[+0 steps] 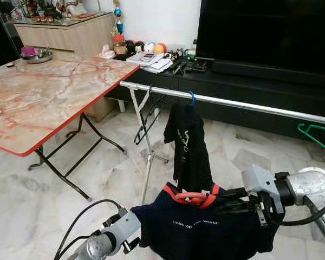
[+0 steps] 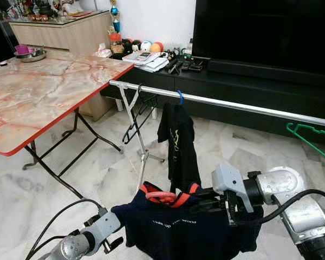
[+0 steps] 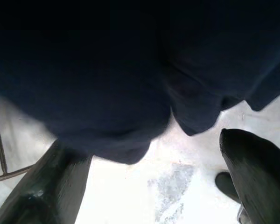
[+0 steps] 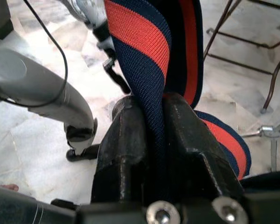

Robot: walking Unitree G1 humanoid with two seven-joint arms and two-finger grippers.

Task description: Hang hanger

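The right gripper [image 4: 151, 135] is clamping the shirt's collar [image 4: 144, 51]; lifting it level toward the rail [image 1: 249, 104] ahead should help.

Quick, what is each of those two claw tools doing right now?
Left tool: open, fingers apart under the hanging navy shirt, gripping nothing.
Right tool: shut on the shirt's navy-and-orange collar.

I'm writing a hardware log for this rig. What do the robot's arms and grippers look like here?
Both arms are silver-grey metal tubes with rounded joints. The right arm ends in a boxy grey wrist block and has a black cable looping beneath it. The left arm has thin black cables arcing off it. The right gripper has thick, scuffed black fingers above two silver screws; the left gripper's fingers are likewise glossy black.
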